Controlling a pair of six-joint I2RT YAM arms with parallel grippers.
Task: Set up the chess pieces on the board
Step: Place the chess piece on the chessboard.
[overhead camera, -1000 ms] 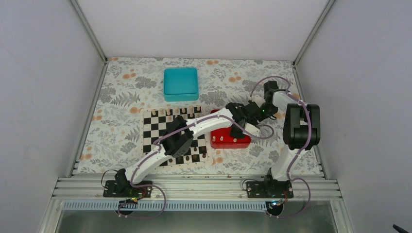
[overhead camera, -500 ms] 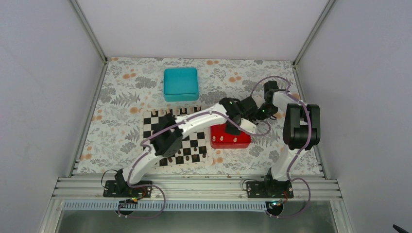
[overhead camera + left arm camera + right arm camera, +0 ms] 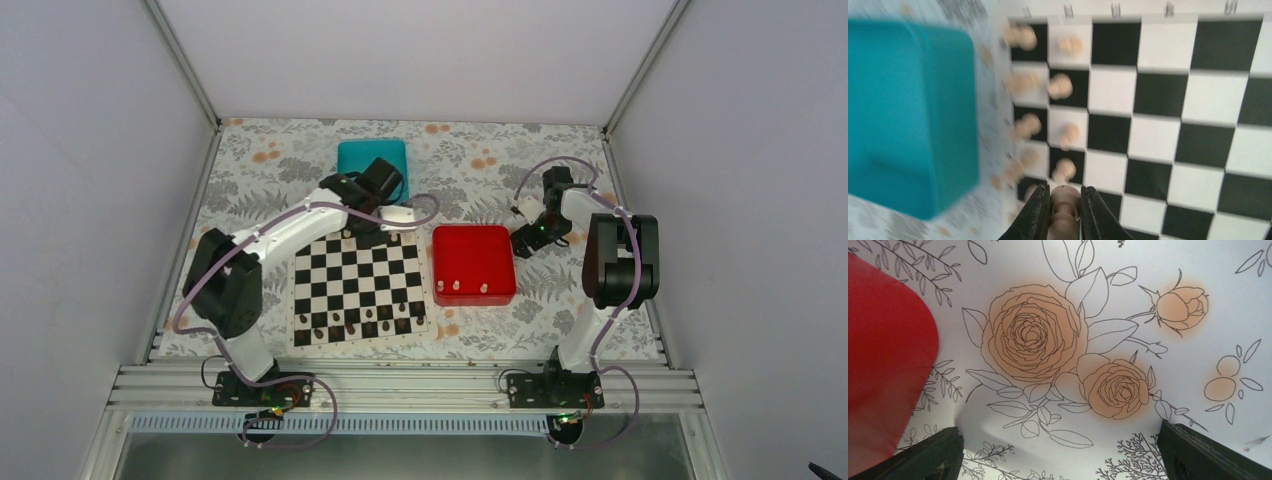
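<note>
One pale chess piece (image 3: 1064, 216) is pinched upright between the nearly closed jaws of the left gripper (image 3: 1064, 194), held above the far edge of the board (image 3: 365, 275); the narrow grip suits so small a thing, and the height probably keeps it from knocking its neighbours. The other pale pieces (image 3: 1060, 86), blurred here, stand in two rows along that far edge, so the carried one seems meant for the next free square beside them. The dark pieces (image 3: 350, 322) line the board's near edge. Just right of the board lies the red tray (image 3: 473, 250), with a few more pieces (image 3: 468, 287) at its near rim, likely yet to be fetched. The teal box (image 3: 350, 155) sits beyond the board's far edge. The right gripper (image 3: 1058, 436) hangs wide open and empty over the floral cloth (image 3: 1148, 280), further right of the board past the tray, presumably out of the way.
</note>
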